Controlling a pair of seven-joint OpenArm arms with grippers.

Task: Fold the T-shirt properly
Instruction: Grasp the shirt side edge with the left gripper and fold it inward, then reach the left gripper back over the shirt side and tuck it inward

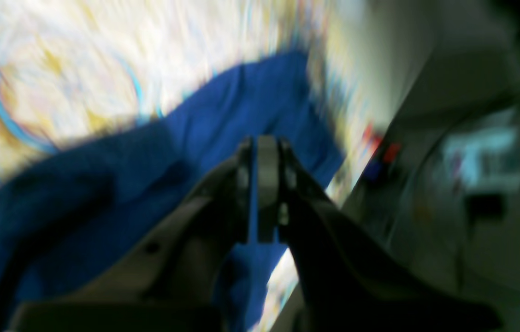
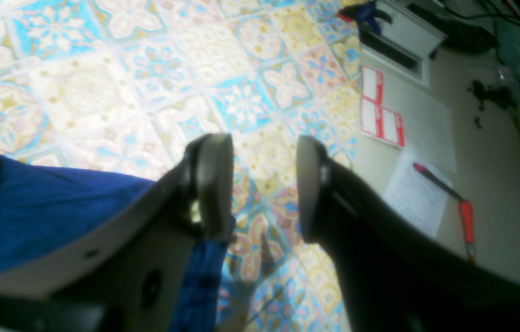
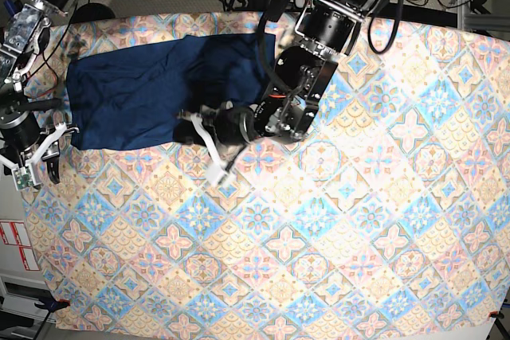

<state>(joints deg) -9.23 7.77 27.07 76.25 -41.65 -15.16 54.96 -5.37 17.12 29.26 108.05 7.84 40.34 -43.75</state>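
Note:
The T-shirt (image 3: 143, 85) is a dark navy cloth spread flat at the far left of the table in the base view. My left gripper (image 3: 191, 123) sits at its lower right edge. The left wrist view is blurred by motion, but there the left gripper (image 1: 260, 184) is shut on a thin fold of the T-shirt (image 1: 241, 101). My right gripper (image 3: 46, 157) hangs just off the shirt's lower left corner, near the table's left edge. In the right wrist view the right gripper (image 2: 262, 184) is open over bare cloth, with the T-shirt (image 2: 34, 216) beside its left finger.
A pastel patterned tablecloth (image 3: 335, 228) covers the whole table. Past the table's edge lie white sheets with red labels (image 2: 382, 115) and a red-handled tool (image 2: 465, 216). The left arm (image 3: 319, 37) reaches down from the top middle, partly over the shirt.

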